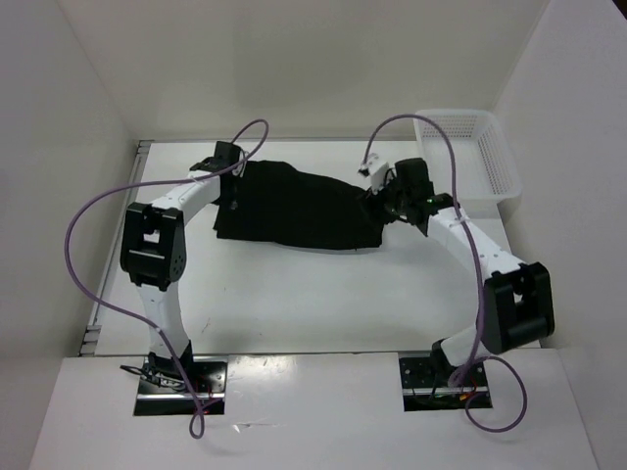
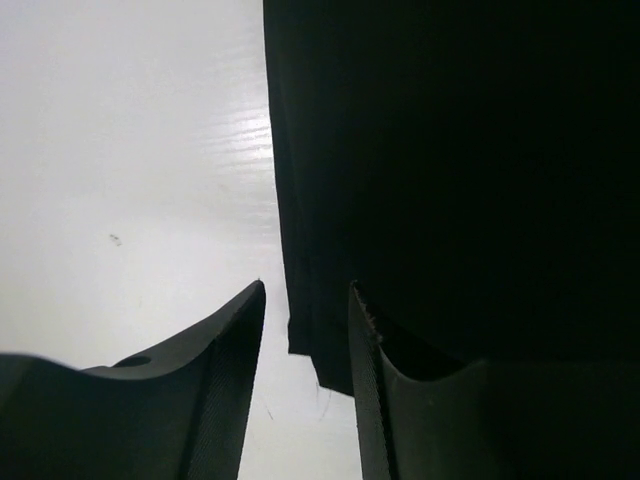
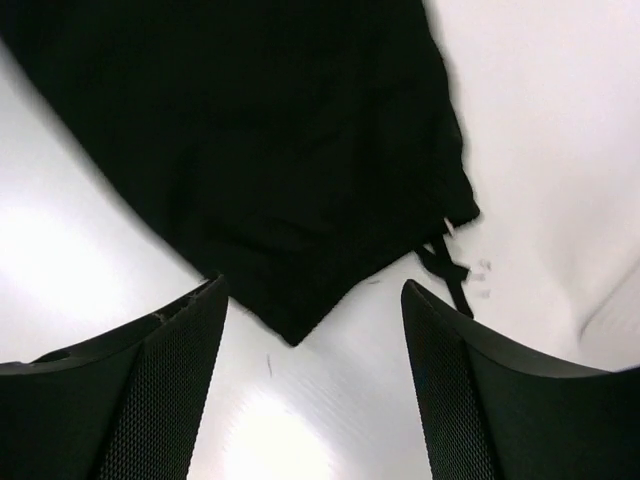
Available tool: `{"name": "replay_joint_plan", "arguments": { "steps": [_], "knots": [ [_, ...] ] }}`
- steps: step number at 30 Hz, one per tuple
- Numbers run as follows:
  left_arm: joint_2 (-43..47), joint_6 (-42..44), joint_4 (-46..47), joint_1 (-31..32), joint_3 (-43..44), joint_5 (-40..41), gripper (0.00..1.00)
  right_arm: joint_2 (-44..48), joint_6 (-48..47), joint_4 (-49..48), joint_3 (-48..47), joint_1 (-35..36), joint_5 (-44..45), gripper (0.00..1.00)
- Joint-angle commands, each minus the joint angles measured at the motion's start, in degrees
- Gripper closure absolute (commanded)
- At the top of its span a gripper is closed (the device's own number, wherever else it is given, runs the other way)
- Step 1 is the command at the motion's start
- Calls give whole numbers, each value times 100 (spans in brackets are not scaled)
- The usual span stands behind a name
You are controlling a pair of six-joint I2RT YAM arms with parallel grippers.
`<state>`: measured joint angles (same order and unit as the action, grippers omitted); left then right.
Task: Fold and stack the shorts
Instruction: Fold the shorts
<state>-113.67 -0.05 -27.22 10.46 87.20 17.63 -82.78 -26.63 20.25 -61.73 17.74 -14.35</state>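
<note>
**Both ends let go; next fold needs a fresh grip**

- Left gripper (image 1: 227,157) is at the 9 o'clock end of the shorts (image 1: 294,208). Its wrist view shows the jaws apart and gripping nothing. The cloth's short edge and a loose corner lie just between the fingers (image 2: 235,350).
- The shorts lie flat on the table (image 1: 294,313), a dark band running 9 to 3 o'clock, a little toward 12 from the middle. I cannot tell whether they are already doubled over.
- Right gripper (image 1: 384,204) is at the 3 o'clock end. Its jaws are spread wide with nothing held, and a corner of cloth points between the fingers. The drawstring (image 3: 448,265) trails off the hem toward 4 o'clock.
- Step, as I judge it: between folds, with the cloth laid and both ends free. The next move calls for pinching an edge low against the table and catching every layer. The drawstring should be kept clear of the pinch.
- Room: there is bare table toward 6 o'clock, between the cloth and the arm bases, so a fold could come that way. The 12 o'clock side is tight against the wall. The basket (image 1: 505,166) sits at 2 o'clock, near the right wrist, and a swing that way risks clipping it.
</note>
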Motion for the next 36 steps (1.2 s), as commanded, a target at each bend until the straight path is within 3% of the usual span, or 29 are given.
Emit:
{"name": "replay_joint_plan", "arguments": {
  "steps": [1, 8, 12, 16, 24, 26, 27, 28, 30, 31, 32, 33, 34, 36],
  "knots": [
    [-531, 5, -458, -474, 637, -636, 53, -771, 2612, -295, -496, -717, 90, 25],
    [-973, 5, -889, -738, 1027, -1595, 44, -1643, 3918, -232, -735, -983, 196, 21],
    [-1385, 5, -1206, -791, 1159, -1833, 43, -2039, 4166, -285, -735, -983, -94, 21],
    [-1386, 5, -1268, -791, 1019, -2157, 43, -2216, 4333, -285, -507, -983, -165, 31],
    [-1439, 5, -1382, -844, 1018, -2413, 41, -2383, 4412, -390, -111, -869, -314, 36],
    [-1492, 5, -1453, -844, 1018, -2465, 42, -2436, 4412, -390, -111, -808, -314, 44],
    [-1553, 5, -1505, -844, 1018, -2466, 44, -2436, 4412, -390, -111, -807, -314, 47],
    [-1553, 5, -1505, -844, 958, -2553, 47, -2436, 4464, -442, -58, -746, -262, 58],
    [-1553, 5, -1558, -844, 887, -2642, 63, -2436, 4526, -495, 3, -693, -261, 69],
    [-1501, 5, -1558, -844, 800, -2694, 71, -2436, 4527, -496, 4, -693, -261, 82],
    [-1500, 5, -1558, -844, 738, -2694, 79, -2436, 4527, -496, 4, -693, -261, 88],
    [-1448, 5, -1558, -844, 737, -2642, 92, -2436, 4326, -496, 4, -693, -261, 94],
    [-1369, 5, -1558, -844, 676, -2563, 97, -2436, 4211, -496, -57, -693, -261, 100],
    [-1194, 5, -1558, -844, 519, -2213, 100, -2304, 4071, -496, -110, -693, -78, 100]
  ]
}}
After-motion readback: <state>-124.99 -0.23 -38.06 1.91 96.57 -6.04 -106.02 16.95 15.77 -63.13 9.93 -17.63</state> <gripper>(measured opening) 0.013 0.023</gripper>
